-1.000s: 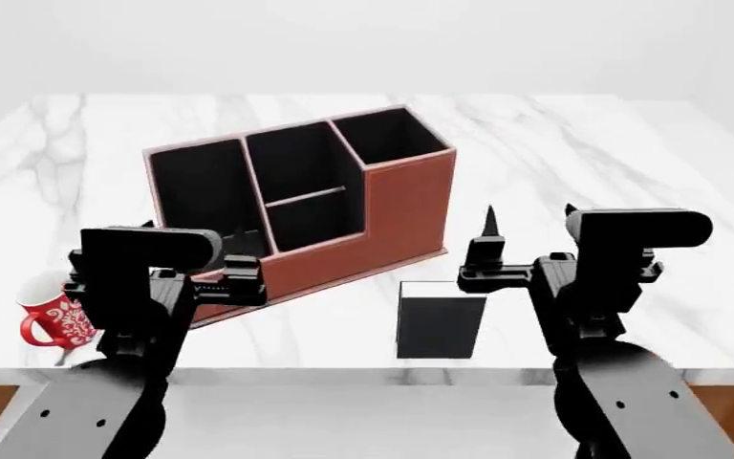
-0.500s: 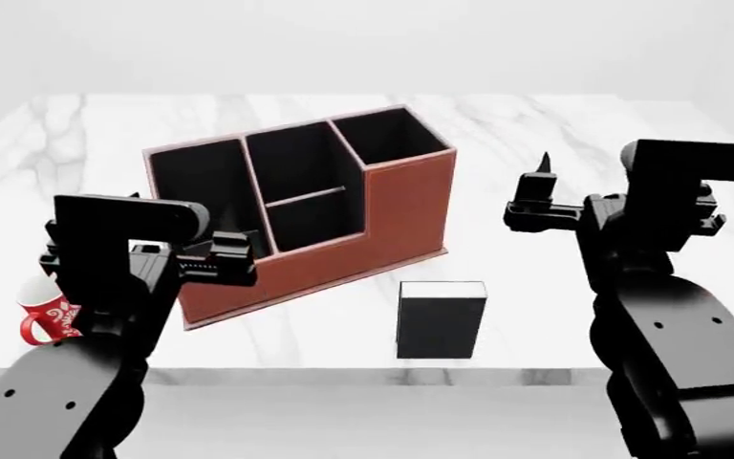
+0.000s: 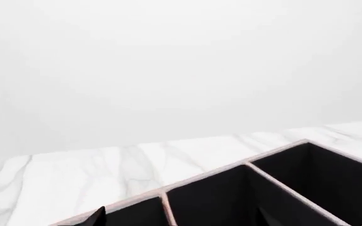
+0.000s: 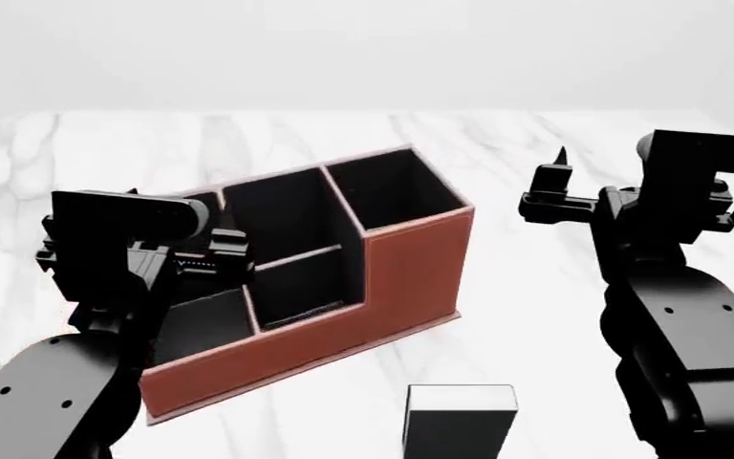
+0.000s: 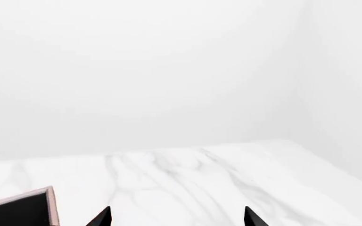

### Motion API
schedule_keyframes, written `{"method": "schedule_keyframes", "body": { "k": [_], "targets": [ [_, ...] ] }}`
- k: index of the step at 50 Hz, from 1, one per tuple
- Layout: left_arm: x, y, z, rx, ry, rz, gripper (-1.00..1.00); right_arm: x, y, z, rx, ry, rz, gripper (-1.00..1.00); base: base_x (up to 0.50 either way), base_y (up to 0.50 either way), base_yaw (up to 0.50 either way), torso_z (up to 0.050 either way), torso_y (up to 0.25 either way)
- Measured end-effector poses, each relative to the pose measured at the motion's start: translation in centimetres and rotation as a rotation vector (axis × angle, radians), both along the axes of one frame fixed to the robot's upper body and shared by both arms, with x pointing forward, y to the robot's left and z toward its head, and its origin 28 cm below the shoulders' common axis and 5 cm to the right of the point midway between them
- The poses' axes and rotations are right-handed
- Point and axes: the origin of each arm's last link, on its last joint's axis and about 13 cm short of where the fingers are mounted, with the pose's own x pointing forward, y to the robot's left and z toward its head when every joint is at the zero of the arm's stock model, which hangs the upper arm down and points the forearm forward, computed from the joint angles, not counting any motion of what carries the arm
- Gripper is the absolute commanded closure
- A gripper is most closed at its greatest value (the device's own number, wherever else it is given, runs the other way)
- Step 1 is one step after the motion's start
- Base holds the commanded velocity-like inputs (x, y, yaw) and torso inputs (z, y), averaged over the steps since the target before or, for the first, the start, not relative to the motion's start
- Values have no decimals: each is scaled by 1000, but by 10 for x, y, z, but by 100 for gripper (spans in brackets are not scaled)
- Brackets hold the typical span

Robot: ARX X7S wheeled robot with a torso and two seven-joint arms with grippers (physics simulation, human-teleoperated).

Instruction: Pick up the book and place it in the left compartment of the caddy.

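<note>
The book [image 4: 459, 423], black with a white top edge, stands upright at the table's front edge, cut off by the bottom of the head view. The reddish-brown caddy [image 4: 399, 277] stands behind it and to the left. The left compartment [image 4: 204, 321] is partly hidden by my left arm. My left gripper [image 4: 221, 251] hovers open over the caddy's low end; in the left wrist view the left gripper [image 3: 182, 220] looks across the caddy's [image 3: 244, 165] black slots. My right gripper [image 4: 558, 177] is raised to the right of the caddy and open, with nothing in the right gripper [image 5: 177, 219].
The white marble table [image 4: 533, 316] stretches back behind and to the right of the caddy. A corner of the caddy [image 5: 45, 197] shows in the right wrist view. Both black arms fill the sides of the head view.
Both grippers have risen from table height. The head view has shifted, so the caddy sits lower and nearer and the book is at the bottom edge. The red mug has left the view.
</note>
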Motion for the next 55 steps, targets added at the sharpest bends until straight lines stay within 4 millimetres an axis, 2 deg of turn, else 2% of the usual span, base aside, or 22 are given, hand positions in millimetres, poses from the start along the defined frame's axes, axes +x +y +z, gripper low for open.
{"method": "schedule_keyframes", "body": {
  "k": [18, 28, 34, 41, 55],
  "targets": [
    [-2, 1, 0, 4, 1, 2, -100, 1, 0, -2, 2, 8, 5, -100, 500, 0, 0, 0, 1],
    [-2, 1, 1, -12, 3, -6, -100, 2, 1, -3, 7, 10, 1, -100, 0, 0, 0, 0, 1],
    [-5, -6, 22, 13, 90, -245, -100, 2, 2, -5, 3, 19, 13, -100, 0, 0, 0, 0, 0],
    [-12, -18, 33, 68, 183, -492, -100, 3, 3, -7, 0, 26, 23, -100, 0, 0, 0, 0, 0],
    [-21, -28, 42, 153, 269, -718, -100, 3, 4, -9, -3, 33, 29, -100, 0, 0, 0, 0, 0]
  ]
}}
